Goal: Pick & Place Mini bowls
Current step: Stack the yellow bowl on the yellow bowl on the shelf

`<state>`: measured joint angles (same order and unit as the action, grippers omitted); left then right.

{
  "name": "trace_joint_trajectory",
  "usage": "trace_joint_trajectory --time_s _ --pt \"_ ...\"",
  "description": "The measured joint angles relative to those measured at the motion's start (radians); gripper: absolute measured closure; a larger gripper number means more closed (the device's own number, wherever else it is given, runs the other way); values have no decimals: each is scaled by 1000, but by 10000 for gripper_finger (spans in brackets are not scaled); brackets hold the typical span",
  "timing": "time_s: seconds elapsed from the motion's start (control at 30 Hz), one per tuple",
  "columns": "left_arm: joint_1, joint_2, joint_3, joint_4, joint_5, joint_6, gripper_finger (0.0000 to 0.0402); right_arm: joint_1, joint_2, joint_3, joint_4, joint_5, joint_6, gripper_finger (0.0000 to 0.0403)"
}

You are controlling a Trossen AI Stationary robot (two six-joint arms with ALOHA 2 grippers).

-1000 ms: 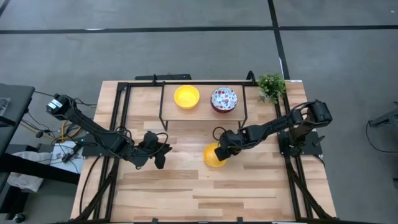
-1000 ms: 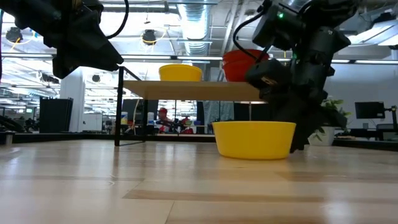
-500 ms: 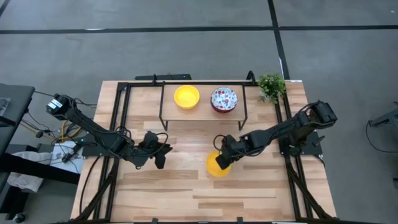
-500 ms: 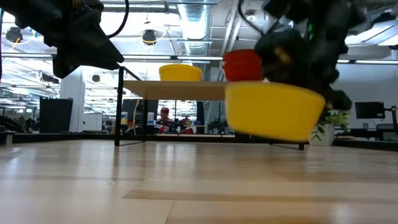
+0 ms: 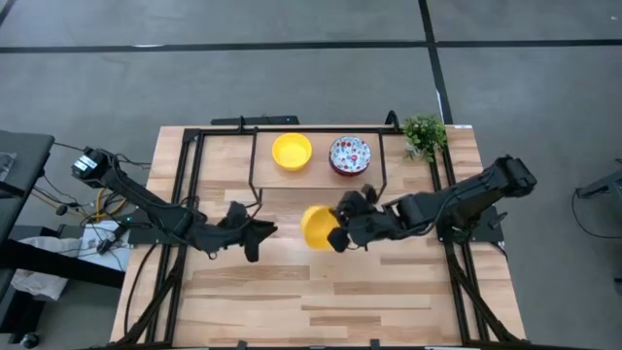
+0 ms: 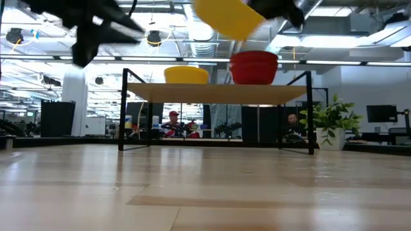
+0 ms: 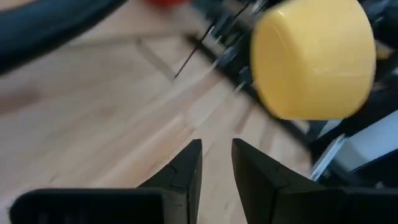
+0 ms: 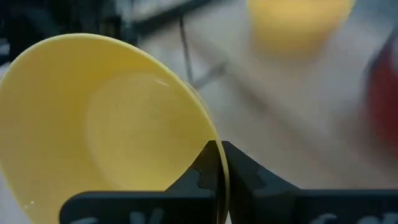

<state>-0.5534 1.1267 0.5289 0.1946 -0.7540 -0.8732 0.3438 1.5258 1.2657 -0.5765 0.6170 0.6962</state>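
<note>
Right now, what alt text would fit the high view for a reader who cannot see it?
The right gripper holds a yellow bowl by its rim, tilted on its side above the middle of the wooden table. On the raised shelf behind sit another yellow bowl and a red-patterned bowl. The left gripper is at the table's left.

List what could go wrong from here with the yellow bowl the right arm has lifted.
1. The right gripper pinches only the thin rim of the yellow bowl, which hangs tilted well above the table; it could swivel or slip out.
2. The shelf already carries a yellow bowl and a red floral bowl; a careless placement may knock them.
3. The left gripper waits close beside the carried bowl, so the arms might collide.
</note>
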Motion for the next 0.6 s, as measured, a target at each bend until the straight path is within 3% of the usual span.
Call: trace_joint_trajectory --time_s 0.27,0.37,0.5,0.6 --pt "0 -1 0 378 -113 370 315 -4 17 162 11 420 -350 402" --pt "2 -2 0 524 -139 532 315 -3 17 199 90 553 -531 402" --pt "26 -2 1 703 -145 749 311 -12 18 204 309 649 -837 403" --pt "60 -2 28 739 -144 897 296 -26 17 204 451 665 -998 403"
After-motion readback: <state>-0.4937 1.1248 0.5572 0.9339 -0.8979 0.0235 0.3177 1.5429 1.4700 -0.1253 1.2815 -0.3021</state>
